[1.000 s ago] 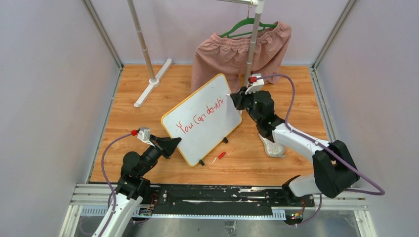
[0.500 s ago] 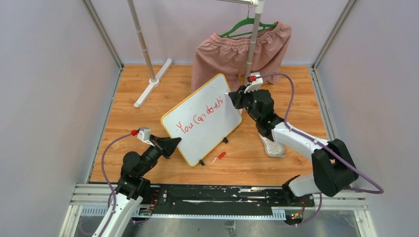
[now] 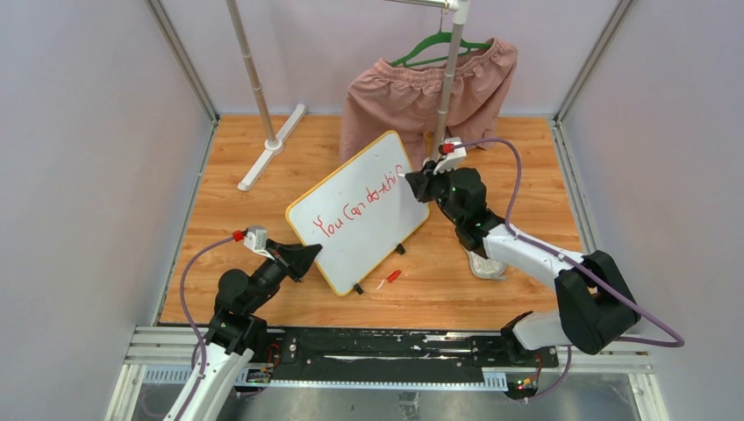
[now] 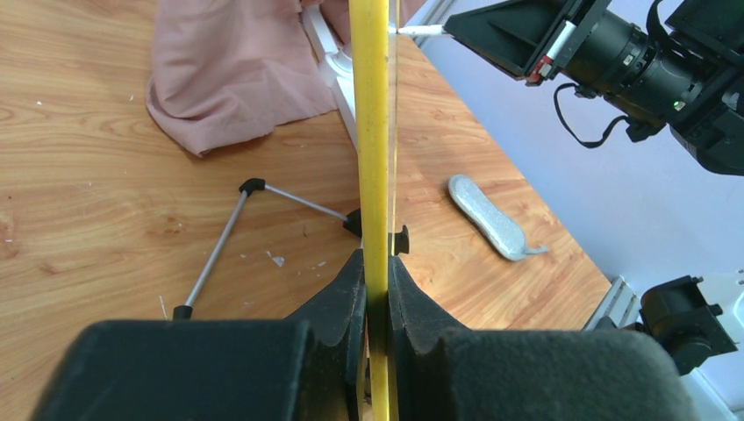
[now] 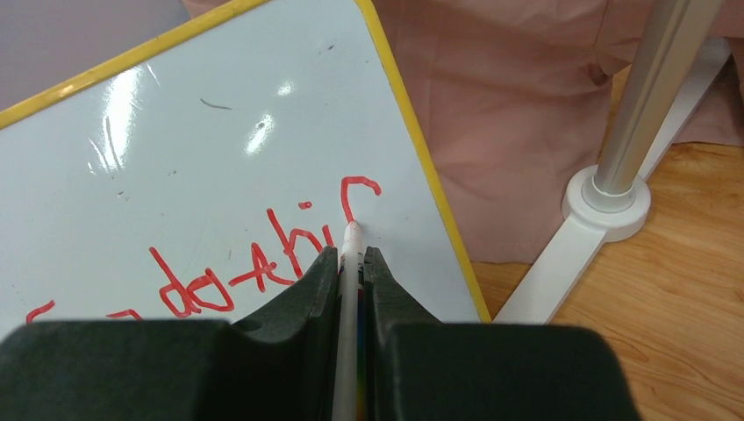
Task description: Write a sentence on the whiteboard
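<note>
The whiteboard [image 3: 368, 241] stands tilted on the table [image 3: 228, 219], its yellow edge clamped in the left hand [image 4: 377, 263]. The right hand [image 5: 351, 256] pinches a white marker [image 5: 348, 316], whose tip touches the board at the end of the red sentence [image 3: 355, 209] (last letter only a hook).
</note>
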Controlling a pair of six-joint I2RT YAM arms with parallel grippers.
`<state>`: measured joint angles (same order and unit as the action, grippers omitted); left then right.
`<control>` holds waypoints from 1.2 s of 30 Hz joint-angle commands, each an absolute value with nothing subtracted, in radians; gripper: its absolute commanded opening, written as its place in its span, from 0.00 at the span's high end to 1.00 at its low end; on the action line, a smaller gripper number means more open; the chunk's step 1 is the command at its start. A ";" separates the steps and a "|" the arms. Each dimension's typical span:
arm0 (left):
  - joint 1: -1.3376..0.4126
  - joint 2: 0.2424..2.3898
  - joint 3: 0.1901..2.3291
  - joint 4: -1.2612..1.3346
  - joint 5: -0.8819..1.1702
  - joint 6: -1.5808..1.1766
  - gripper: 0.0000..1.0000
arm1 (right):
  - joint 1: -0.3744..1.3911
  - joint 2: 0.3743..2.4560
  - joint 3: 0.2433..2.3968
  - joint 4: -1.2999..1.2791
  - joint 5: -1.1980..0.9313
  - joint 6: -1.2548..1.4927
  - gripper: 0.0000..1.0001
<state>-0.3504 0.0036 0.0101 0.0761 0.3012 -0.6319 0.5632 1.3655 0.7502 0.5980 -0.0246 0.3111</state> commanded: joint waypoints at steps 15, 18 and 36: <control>-0.364 -0.051 -0.067 0.023 0.331 -0.583 1.00 | 0.555 1.360 0.754 0.498 0.069 0.314 1.00; -0.364 -0.052 -0.067 0.023 0.331 -0.583 1.00 | 0.550 1.364 0.755 0.495 0.065 0.315 1.00; -0.365 -0.054 -0.067 0.023 0.330 -0.583 1.00 | 0.610 1.349 0.744 0.472 0.015 0.334 1.00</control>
